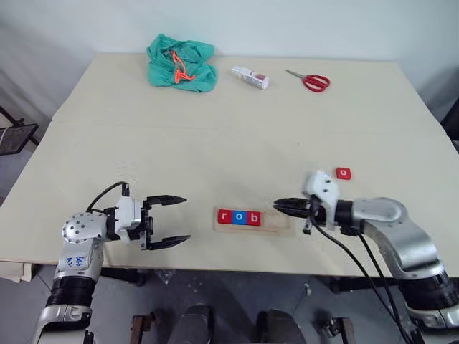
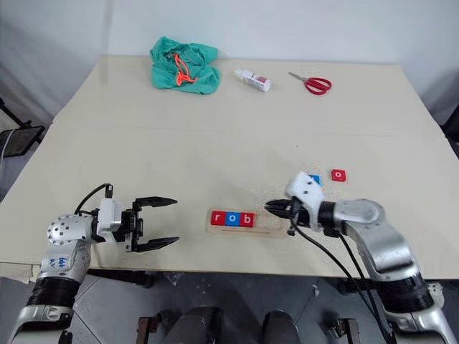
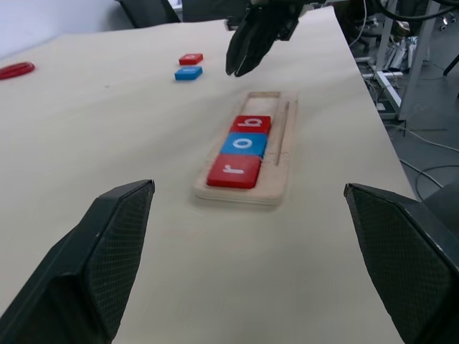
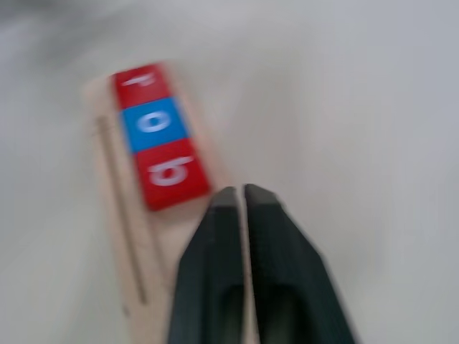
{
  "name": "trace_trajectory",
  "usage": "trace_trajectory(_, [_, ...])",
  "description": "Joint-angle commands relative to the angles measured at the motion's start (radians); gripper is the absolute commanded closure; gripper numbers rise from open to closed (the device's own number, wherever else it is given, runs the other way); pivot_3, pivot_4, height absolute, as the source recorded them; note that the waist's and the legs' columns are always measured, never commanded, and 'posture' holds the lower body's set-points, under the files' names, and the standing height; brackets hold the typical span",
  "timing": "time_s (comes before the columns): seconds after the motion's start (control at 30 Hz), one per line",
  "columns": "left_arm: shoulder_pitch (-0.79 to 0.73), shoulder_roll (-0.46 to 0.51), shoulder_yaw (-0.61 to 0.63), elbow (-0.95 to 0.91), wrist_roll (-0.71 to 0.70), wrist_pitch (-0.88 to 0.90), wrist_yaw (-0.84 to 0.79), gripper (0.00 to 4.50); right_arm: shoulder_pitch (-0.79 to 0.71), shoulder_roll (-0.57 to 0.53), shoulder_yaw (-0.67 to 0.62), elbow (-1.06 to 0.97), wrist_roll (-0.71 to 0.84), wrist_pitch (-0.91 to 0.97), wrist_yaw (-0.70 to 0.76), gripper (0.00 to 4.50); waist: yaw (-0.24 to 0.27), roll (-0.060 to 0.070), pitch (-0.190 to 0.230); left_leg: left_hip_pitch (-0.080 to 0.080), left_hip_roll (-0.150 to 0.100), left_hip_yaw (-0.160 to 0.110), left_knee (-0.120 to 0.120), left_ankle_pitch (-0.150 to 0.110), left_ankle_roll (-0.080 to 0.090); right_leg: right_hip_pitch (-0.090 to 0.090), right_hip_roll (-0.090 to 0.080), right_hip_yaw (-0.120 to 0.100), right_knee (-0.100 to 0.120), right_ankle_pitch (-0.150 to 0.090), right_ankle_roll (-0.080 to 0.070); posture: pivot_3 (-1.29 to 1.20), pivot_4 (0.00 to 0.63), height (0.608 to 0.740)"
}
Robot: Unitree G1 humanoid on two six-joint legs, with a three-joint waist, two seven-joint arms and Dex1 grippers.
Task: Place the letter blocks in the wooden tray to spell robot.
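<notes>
Closest to me, at the near edge of the table, the left gripper waits with its two fingers wide apart. It holds nothing. It sits off to the left of the tray, I think to stay out of the way.

In the middle lies the tray. Three blocks sit side by side in its left part: a red r, a blue o and a red b. The right part is bare, so there is room for two more letters. The word reads "rob" so far.

Just right of the tray hangs the right gripper. Its fingers look pressed together, with only a thin line between them, and nothing is in them. It points at the bare end of the tray, close beside the b.

A bit farther back and to the right lie two loose blocks, a red one and a blue one. The red one shows an o. The arm hides most of the blue one, so I cannot read its letter. I guess it is the t.

At the far edge are a green cloth, a small bottle and red scissors, well apart from the work.
</notes>
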Motion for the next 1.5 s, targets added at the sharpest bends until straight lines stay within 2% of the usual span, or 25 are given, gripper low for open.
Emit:
trace_trajectory(0.03, [-0.028,-0.007,0.0,0.029,-0.009,-0.018,-0.014,0.0,0.083,0.068,-0.14,-0.065,0.046,-0.046,-0.116,2.85,-0.001,0.0,0.0,0.0,0.0,0.0,0.0,0.0,0.0,0.0,0.0,0.0,0.0,0.0,0.0,0.0,0.15,0.74])
trace_trajectory(0.13, [-0.053,-0.016,-0.007,0.06,-0.006,-0.025,-0.022,0.0,0.157,0.139,-0.222,-0.09,0.048,-0.088,-0.217,1.81,-0.004,0.0,0.0,0.0,0.0,0.0,-0.001,0.0,0.0,0.0,0.0,0.0,0.001,0.0,0.0,0.0,0.15,0.74])
trace_trajectory(0.3, [-0.091,-0.033,-0.015,0.107,0.0,-0.037,-0.035,0.0,0.279,0.212,-0.269,-0.141,0.036,-0.138,-0.321,0.02,-0.005,0.0,0.0,0.001,0.0,0.0,-0.001,0.0,0.0,0.0,0.0,0.0,0.001,0.0,0.0,0.0,0.15,0.74])
trace_trajectory(0.7, [-0.117,-0.038,-0.013,0.148,-0.011,-0.033,-0.089,0.0,0.443,0.355,-0.361,-0.206,0.046,-0.18,-0.544,0.02,-0.006,0.0,0.0,0.001,0.0,0.001,-0.001,0.0,0.0,0.0,0.0,0.001,0.001,0.0,0.0,0.0,0.15,0.74])
trace_trajectory(1.17, [-0.112,-0.033,-0.005,0.136,-0.014,-0.025,-0.097,0.0,0.457,0.35,-0.372,-0.105,0.044,-0.287,-0.536,0.02,-0.006,0.0,0.0,0.002,0.0,0.001,-0.001,0.0,0.0,0.0,0.0,0.002,0.001,0.0,0.0,0.0,0.15,0.74])
trace_trajectory(1.5, [-0.113,-0.031,0.0,0.138,-0.014,-0.028,-0.101,0.0,0.432,0.336,-0.356,-0.095,0.044,-0.284,-0.535,0.02,-0.007,0.0,0.0,0.002,0.0,0.001,-0.001,0.0,0.0,0.0,0.0,0.002,0.001,0.0,0.0,0.0,0.15,0.74])
